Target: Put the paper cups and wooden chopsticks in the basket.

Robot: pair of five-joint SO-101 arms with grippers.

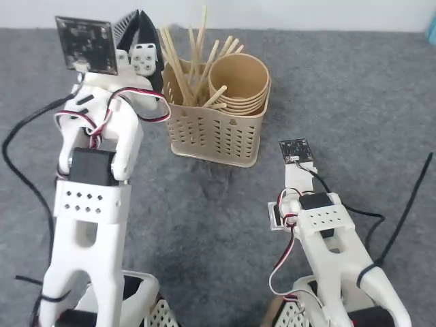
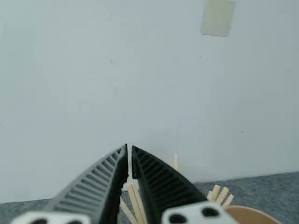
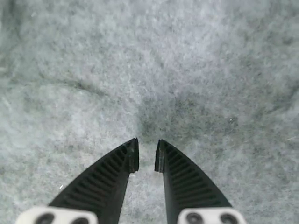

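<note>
Plastic arm (image 1: 92, 197), slatted basket (image 1: 218, 136), nested paper cups (image 1: 238, 78)

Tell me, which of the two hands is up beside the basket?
The left hand, raised next to the basket and its chopsticks; the right hand rests on grey carpet.

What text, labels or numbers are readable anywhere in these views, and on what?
None is legible.
Basket: moulded mark on its front wall, too small to read.
Left camera board and right camera board: any print too small to read.
Wall plate: blank.
</note>
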